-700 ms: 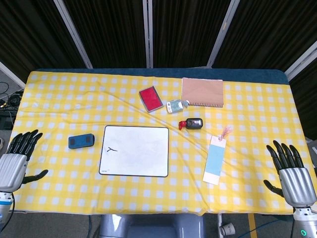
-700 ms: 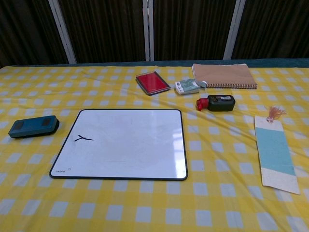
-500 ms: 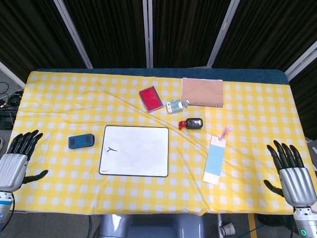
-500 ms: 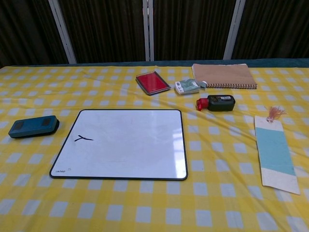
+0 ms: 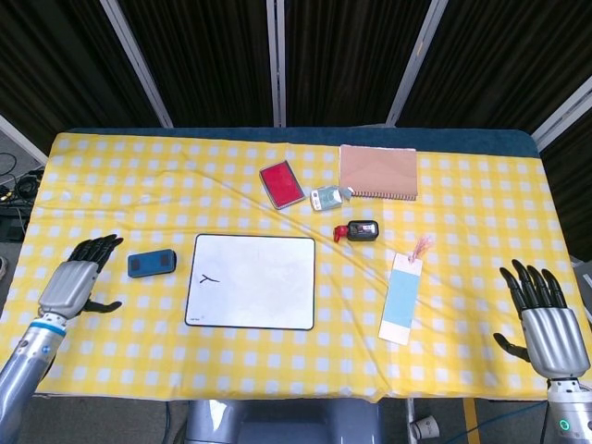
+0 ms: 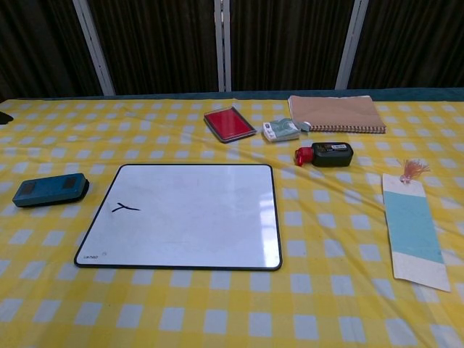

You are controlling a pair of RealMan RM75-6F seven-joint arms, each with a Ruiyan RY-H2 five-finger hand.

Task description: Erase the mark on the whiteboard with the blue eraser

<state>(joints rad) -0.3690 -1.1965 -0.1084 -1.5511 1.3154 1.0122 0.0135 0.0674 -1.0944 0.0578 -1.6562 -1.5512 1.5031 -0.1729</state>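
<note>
Our left hand (image 5: 76, 282) hovers over the yellow-and-white checked tablecloth (image 5: 139, 194) with its dark fingers spread and nothing in its grasp. Just to its right, apart from the fingertips, lies the flat blue rectangular eraser (image 5: 152, 264), resting on the cloth untouched. In the chest view the same eraser (image 6: 50, 190) sits at the left edge of the scene, and neither of our hands shows clearly there.

Further right of the left hand, just beyond the eraser, lies the white rectangular whiteboard with a dark rim (image 5: 252, 281). The small black mark (image 5: 210, 277) sits near the board's left side, the side closest to our left hand; from the chest view the mark (image 6: 125, 209) reads as a short forked stroke on the board (image 6: 185, 214).

Our right hand (image 5: 548, 326) is at the near right corner of the table, fingers apart and pointing away from us, holding nothing. To its left, well apart, lies a long white-and-pale-blue paper bookmark with a pink tassel (image 5: 403, 296). Beyond that, away from the right hand, we see a small black device with a red end (image 5: 358, 230), a brown spiral-bound notebook (image 5: 377, 171), a small greenish folded item (image 5: 327, 197) and a flat red rectangular pad (image 5: 281, 184).
</note>
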